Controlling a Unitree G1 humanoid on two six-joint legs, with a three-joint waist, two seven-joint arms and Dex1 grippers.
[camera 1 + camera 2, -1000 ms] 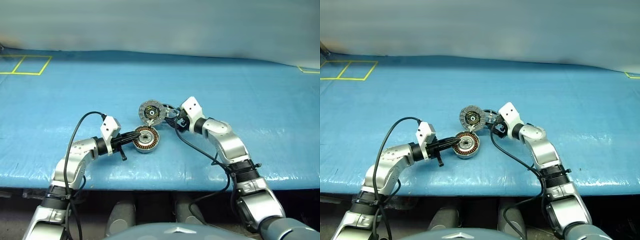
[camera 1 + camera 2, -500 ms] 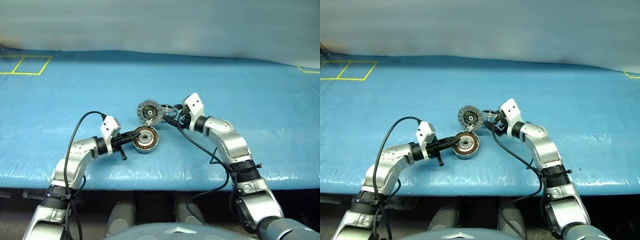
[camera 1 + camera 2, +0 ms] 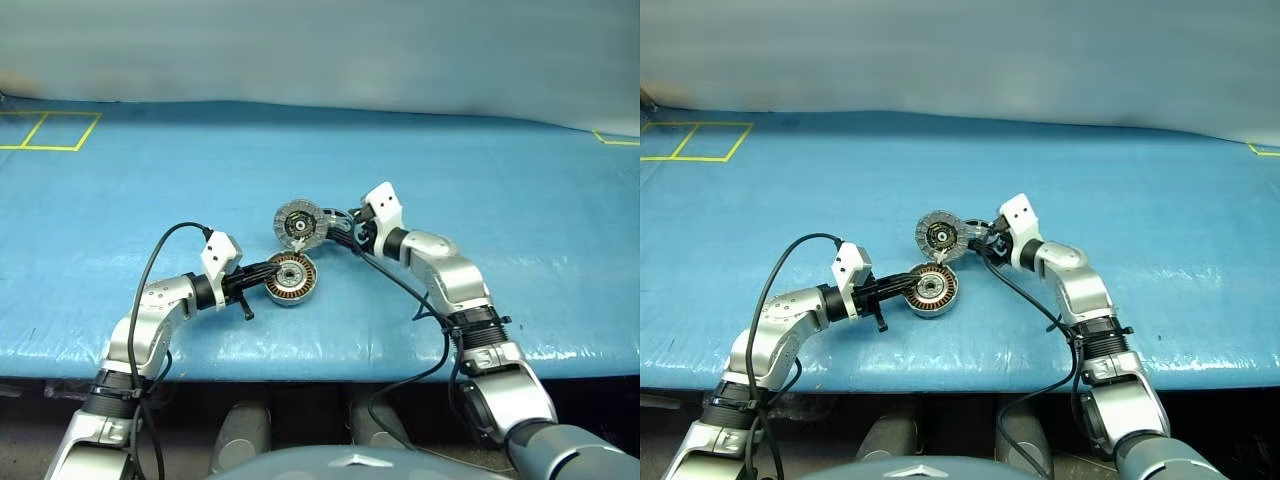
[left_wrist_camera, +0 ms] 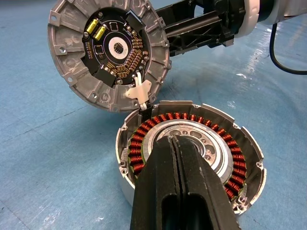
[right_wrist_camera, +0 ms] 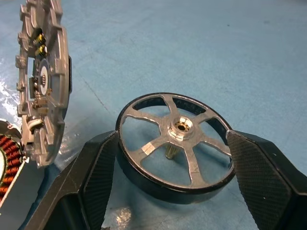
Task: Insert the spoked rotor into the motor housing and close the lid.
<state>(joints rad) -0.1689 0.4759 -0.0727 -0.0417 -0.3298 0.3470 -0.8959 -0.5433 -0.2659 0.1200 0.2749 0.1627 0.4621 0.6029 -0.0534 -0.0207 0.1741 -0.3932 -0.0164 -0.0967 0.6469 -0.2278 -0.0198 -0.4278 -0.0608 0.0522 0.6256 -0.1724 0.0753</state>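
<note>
A: What's different from a second ago?

B: The right arm's white wrist block sat level with the lid; it is now a little farther up the mat, and the elbow is tucked in more. The left arm and the housing lie as they did.

A: What is the right gripper (image 5: pixel 175 158) doing?

B: Its two black fingers (image 5: pixel 96 175) sit on opposite sides of the spoked rotor (image 5: pixel 176 146), part open around the black rim and not clamped on it. The rotor is tilted, hub up, just beside the lid (image 5: pixel 43 86).

A: And the lid?

B: It stands up on its hinge at the far edge of the motor housing (image 4: pixel 192 153), its circuit face with the yellow parts turned toward the camera on the left wrist.

A: The left gripper (image 4: pixel 178 143)?

B: Fingers pressed together, tips over the housing's silver centre, inside the ring of copper windings. Whether they touch it I cannot tell.

A: Where does it all sit?

B: On the blue mat (image 3: pixel 480 170), near the front edge, between the two arms.
</note>
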